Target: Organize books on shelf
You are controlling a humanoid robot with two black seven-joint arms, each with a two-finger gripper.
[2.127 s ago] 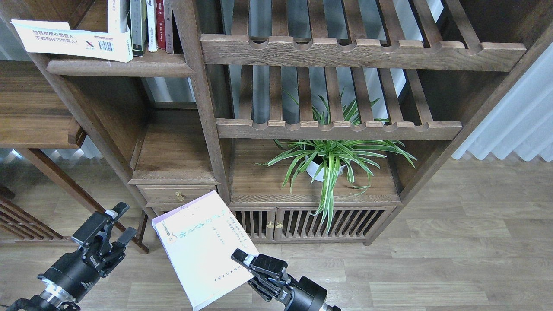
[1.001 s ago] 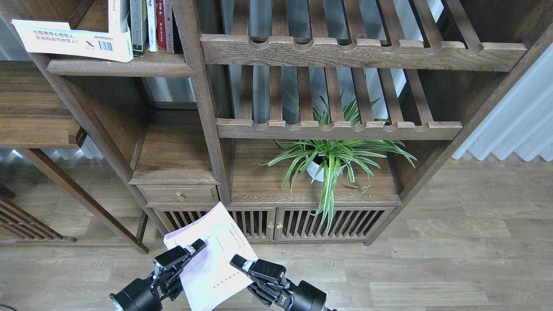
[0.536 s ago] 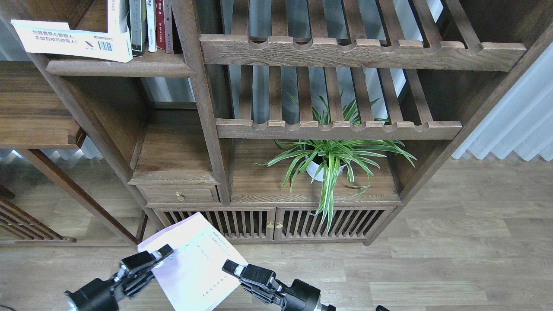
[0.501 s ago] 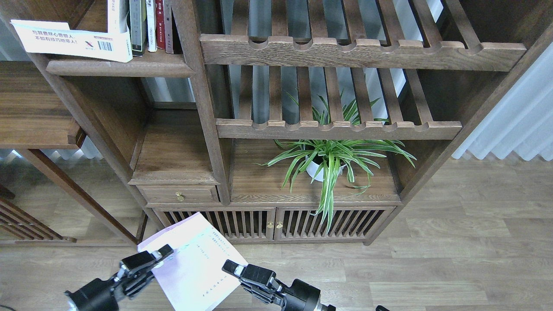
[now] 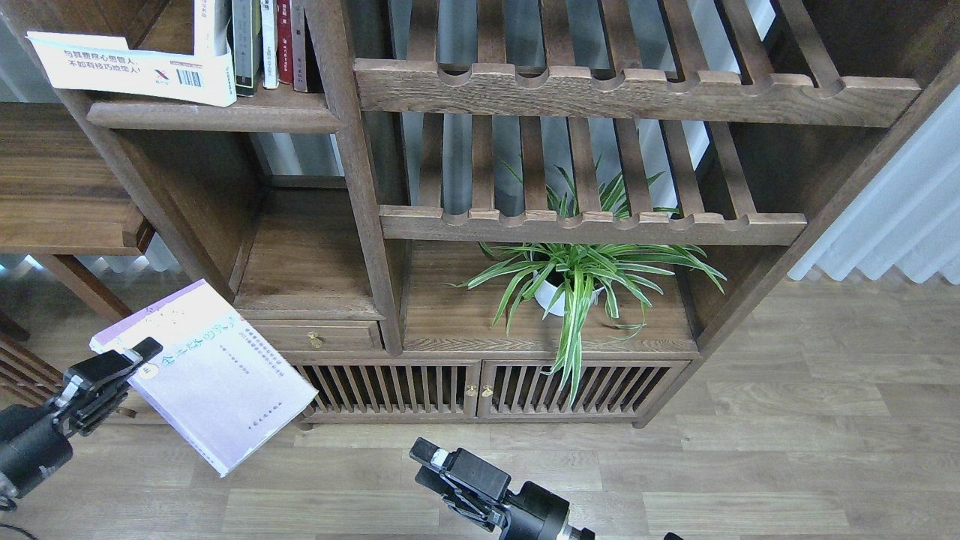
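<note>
Holding the pale lavender-white paperback (image 5: 206,375) by its upper left corner, your left end effector (image 5: 112,371) sits low at the left of the head view, fingers closed onto the cover. The book slants out to the right and downward from that grip, cover facing up, its lower corner hanging over the wooden floor (image 5: 750,450) and its right corner just in front of the cabinet's slatted doors (image 5: 390,390).

Your right end effector (image 5: 450,469) is well apart to the right of the book, low at the bottom edge, with nothing in it; it is seen lengthwise from above and the side, so you cannot tell how far its fingers are parted.

Far above your left end effector, the shelf (image 5: 217,114) carries the large white book (image 5: 135,67), lying flat with its barcode side toward you and overhanging the front edge. Just right of it several books (image 5: 262,41) stand upright, spines out.

Up and to the right of your right end effector, a spider plant (image 5: 577,274) in a white pot stands in the lower compartment beneath the slatted racks (image 5: 592,225).
</note>
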